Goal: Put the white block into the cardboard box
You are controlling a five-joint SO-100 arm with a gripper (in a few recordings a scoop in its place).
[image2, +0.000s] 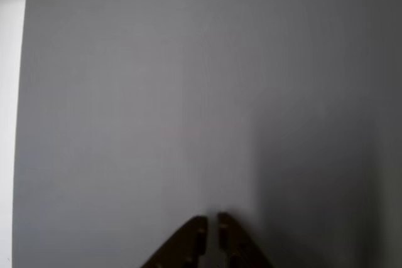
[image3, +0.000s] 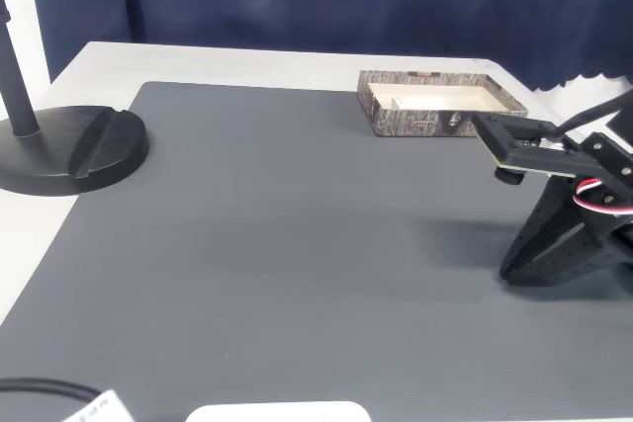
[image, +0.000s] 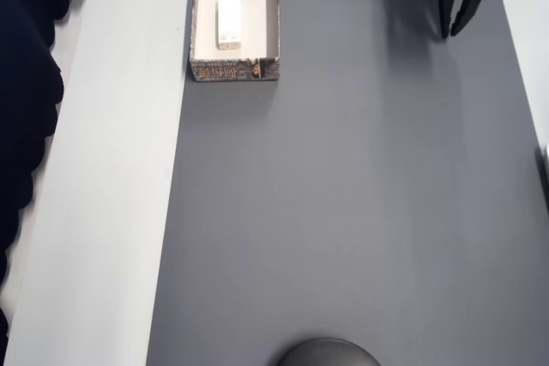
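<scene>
At the top of the overhead view, the white block (image: 229,21) lies flat on the floor of the cardboard box (image: 272,15), roughly in the middle, its long side running along the box's length. The box sits at the edge of the grey mat (image: 360,212), where the mat meets the white bench (image: 111,212). Well apart from it, in the top right corner of the same view, the robot's black hand (image: 455,30) points down over bare mat. In the wrist view the hand's two fingertips (image2: 197,225) stand nearly together with a thin slit between them, closed on nothing, above plain grey mat. The fixed view shows the hand (image3: 506,272) low over the mat at the right, the box (image3: 415,122) behind it, and a round black stand base (image3: 69,150) at the far left.
</scene>
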